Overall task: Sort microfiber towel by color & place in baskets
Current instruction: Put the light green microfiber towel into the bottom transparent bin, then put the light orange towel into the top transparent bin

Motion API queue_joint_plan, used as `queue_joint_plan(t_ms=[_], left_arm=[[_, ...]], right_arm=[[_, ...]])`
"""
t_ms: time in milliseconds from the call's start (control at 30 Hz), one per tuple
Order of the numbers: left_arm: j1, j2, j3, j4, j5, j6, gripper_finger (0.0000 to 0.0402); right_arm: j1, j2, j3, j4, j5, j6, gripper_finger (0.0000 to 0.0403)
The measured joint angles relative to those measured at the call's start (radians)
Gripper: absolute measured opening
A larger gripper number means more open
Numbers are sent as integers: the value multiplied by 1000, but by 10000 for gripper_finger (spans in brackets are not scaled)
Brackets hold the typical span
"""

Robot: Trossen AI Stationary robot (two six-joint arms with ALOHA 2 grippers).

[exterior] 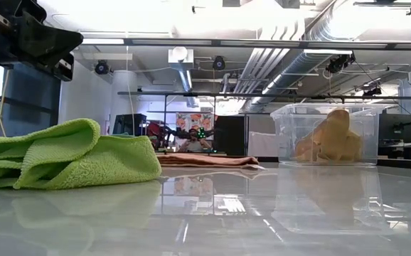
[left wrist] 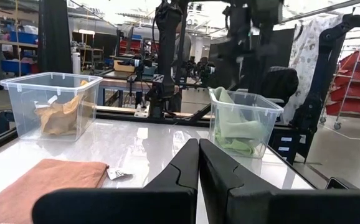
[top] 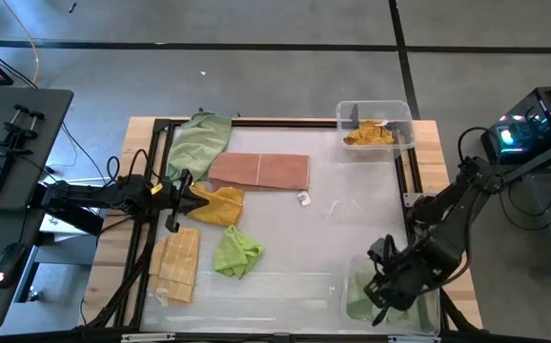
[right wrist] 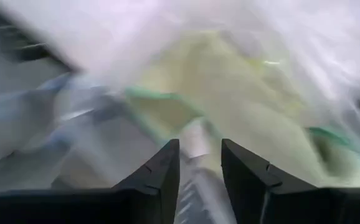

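Two clear baskets stand on the table's right side. The far one (top: 397, 112) holds a yellow towel (top: 369, 135); the near one (top: 428, 310) holds a pale green towel (top: 359, 301). My right gripper (right wrist: 200, 165) is open over the near basket, pointing down at the green towel (right wrist: 230, 81). My left gripper (left wrist: 198, 163) is shut, level above the table's left side, by a loose yellow towel (top: 218, 204). Other loose towels lie on the table: a flat salmon one (top: 261, 171), a crumpled light green one (top: 237, 252) and a tan folded one (top: 177, 263).
A green towel (top: 199, 139) hangs over the frame at the far left corner. A small white tag (top: 304, 198) lies mid-table. A black frame rail (top: 256, 122) rims the table. Bare table (top: 352, 219) lies between the loose towels and the baskets.
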Motion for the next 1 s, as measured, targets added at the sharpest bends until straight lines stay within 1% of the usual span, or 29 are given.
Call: queue_joint_plan(t_ms=[100,200,400,500,567,633,700,767,867,900,933,967,1000], left_arm=[[0,0,0,0,0,0,0],[0,0,0,0,0,0,0],[0,0,0,0,0,0,0],[0,0,0,0,0,0,0],[0,0,0,0,0,0,0],[0,0,0,0,0,0,0],[0,0,0,0,0,0,0],[0,0,0,0,0,0,0],[0,0,0,0,0,0,0],[0,0,0,0,0,0,0],[0,0,0,0,0,0,0],[0,0,0,0,0,0,0],[0,0,0,0,0,0,0]], right_arm=[[20,1,-70,52,-15,71,94],[29,1,-127,103,-65,62,84],[32,1,-236,119,-76,50,72],[25,2,-231,134,-99,45,71],[25,2,-174,138,-77,38,71],[24,-1,-93,144,-27,16,71],[18,-1,-8,156,46,-20,71],[2,-2,65,157,186,-69,71],[-39,-2,141,195,484,-216,71],[-60,-2,155,222,565,-278,71],[-86,-3,164,255,620,-340,71],[-120,-3,170,293,652,-415,71],[-159,-3,171,325,658,-487,71]])
